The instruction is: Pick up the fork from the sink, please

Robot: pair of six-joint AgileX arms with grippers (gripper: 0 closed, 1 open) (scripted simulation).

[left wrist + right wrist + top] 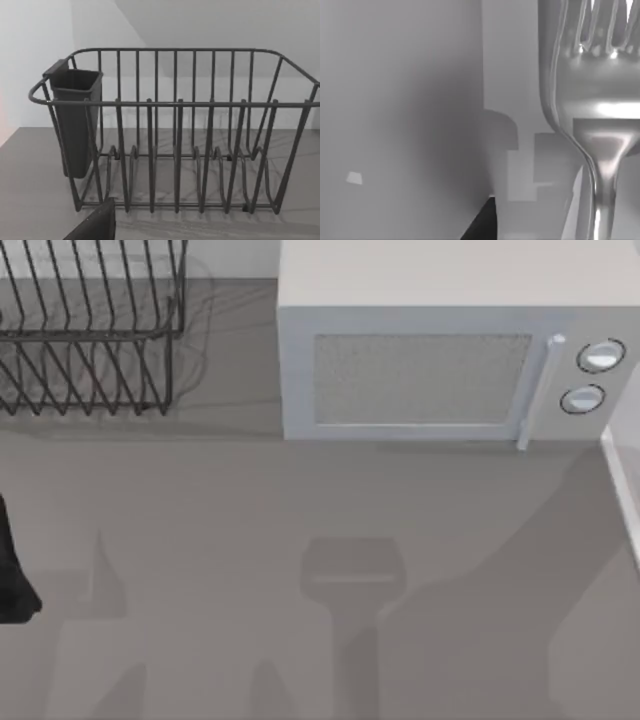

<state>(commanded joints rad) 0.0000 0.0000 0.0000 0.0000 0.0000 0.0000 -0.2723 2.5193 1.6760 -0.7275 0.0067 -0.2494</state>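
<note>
The fork [592, 100] is shiny silver and stands very close in the right wrist view, with its tines pointing away and its slim handle running down toward the camera. My right gripper [597, 232] is not shut on the fork's handle, and one black fingertip [482, 222] shows beside it. The fork lies in the sink. My left arm [12, 570] is parked at the counter's left edge. A dark part of my left gripper [95, 225] faces the dish rack.
A black wire dish rack [90, 330] with a dark utensil cup [75, 120] stands at the back left. A white microwave [450, 350] fills the back right. The pale rim of the sink [625, 490] lies at the right edge. Arm shadows cross the grey counter [250, 500].
</note>
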